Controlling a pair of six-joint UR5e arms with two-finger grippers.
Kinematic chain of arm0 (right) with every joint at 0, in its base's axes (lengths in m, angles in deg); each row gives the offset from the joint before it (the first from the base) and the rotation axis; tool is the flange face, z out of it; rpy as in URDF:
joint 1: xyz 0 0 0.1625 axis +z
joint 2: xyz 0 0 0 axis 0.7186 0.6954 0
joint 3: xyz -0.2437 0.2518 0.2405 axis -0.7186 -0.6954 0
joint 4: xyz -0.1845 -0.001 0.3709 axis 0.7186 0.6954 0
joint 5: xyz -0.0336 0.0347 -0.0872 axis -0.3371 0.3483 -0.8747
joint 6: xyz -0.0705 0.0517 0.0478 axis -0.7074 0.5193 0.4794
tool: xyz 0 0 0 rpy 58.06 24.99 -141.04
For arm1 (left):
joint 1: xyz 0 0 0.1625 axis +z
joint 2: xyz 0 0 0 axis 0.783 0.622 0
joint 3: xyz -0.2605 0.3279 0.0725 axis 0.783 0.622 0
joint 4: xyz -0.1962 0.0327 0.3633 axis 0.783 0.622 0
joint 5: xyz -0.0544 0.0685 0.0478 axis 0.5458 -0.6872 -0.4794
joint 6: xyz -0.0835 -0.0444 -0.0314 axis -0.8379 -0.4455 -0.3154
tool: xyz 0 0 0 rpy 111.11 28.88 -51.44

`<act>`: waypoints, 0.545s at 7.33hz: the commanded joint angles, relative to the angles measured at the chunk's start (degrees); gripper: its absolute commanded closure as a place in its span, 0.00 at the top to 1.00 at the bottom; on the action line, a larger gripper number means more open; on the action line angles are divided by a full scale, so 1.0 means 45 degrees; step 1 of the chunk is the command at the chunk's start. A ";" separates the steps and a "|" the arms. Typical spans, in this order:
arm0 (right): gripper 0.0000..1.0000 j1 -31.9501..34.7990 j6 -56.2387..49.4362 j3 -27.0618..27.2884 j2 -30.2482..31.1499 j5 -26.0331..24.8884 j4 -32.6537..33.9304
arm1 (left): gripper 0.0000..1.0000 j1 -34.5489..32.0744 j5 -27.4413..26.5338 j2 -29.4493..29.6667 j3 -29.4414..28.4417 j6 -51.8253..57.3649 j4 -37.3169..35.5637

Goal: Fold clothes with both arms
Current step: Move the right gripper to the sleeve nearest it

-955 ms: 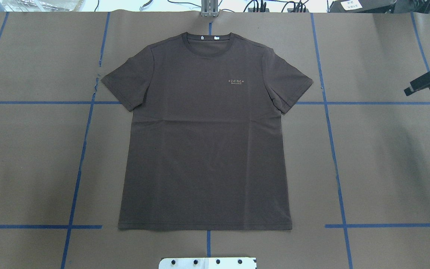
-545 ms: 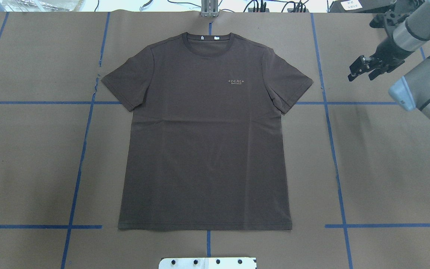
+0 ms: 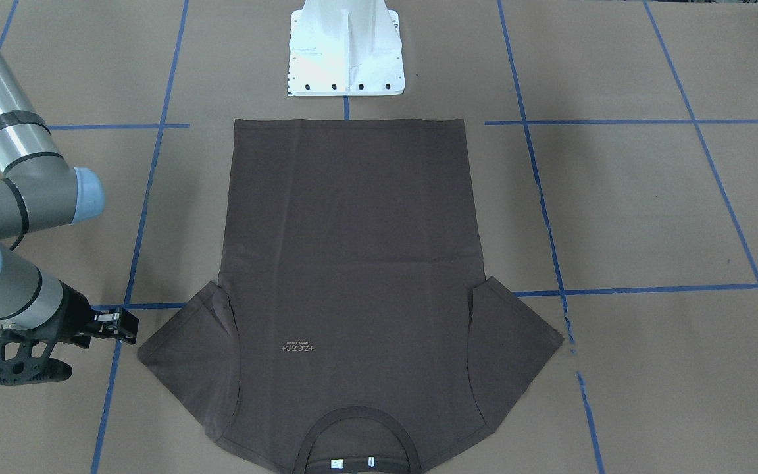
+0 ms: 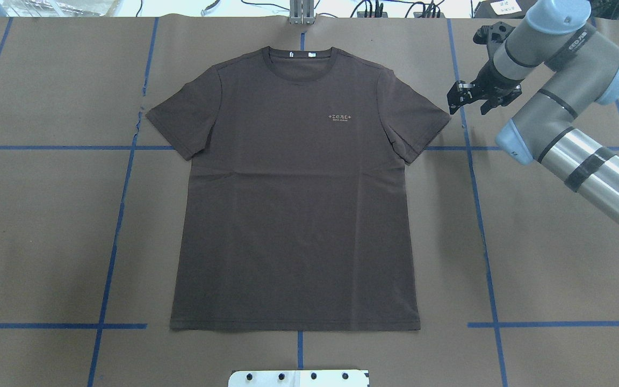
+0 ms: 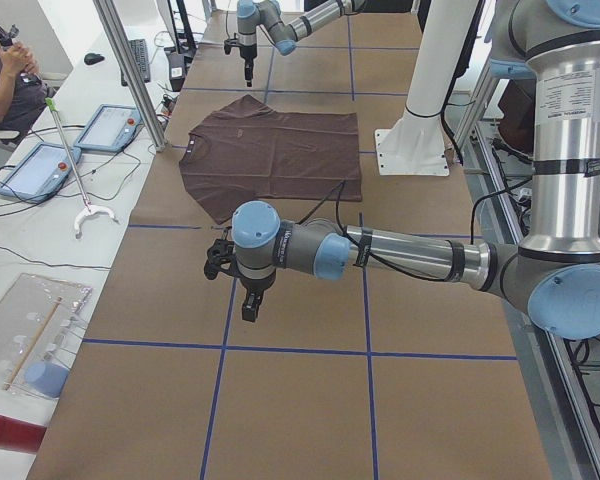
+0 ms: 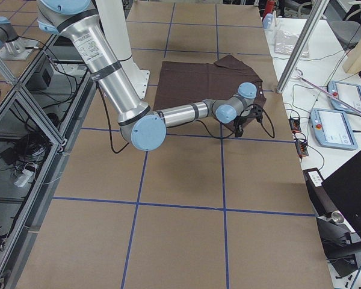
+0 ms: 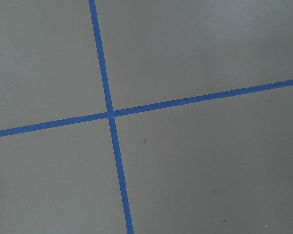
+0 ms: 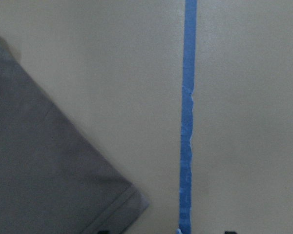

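T-shirt (image 4: 293, 188) flat on desk (image 4: 46, 242), front up; right jaws spread, just beside its sleeve (image 4: 422, 126); left jaws well apart, state cannot tell.

Surface (image 4: 46, 226) bare and open left of the T-shirt (image 4: 293, 215), right arm (image 4: 583, 161) slanting over the right side, right claw (image 4: 468, 103) jaws apart just beside the sleeve tip, white pedestal (image 3: 345, 52) just beyond the hem

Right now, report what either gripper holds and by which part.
Nothing is held. The right gripper, jaws apart, hangs clear of the T-shirt at its sleeve; the left gripper hangs over the table, well away.
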 commanded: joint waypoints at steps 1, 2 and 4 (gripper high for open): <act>0.92 -0.0557 0.1854 -0.0572 -0.0153 -0.0825 -0.1348 | 1.00 0.0000 -0.0002 0.0043 0.0002 0.0009 0.0000; 0.91 -0.0694 0.1874 -0.0823 -0.0347 -0.1079 -0.1329 | 1.00 0.0000 0.0017 0.0063 0.0002 -0.0029 0.0000; 0.62 -0.0695 0.2225 -0.0962 -0.0485 -0.1140 -0.1329 | 1.00 0.0000 0.0018 0.0063 0.0196 -0.0030 0.0000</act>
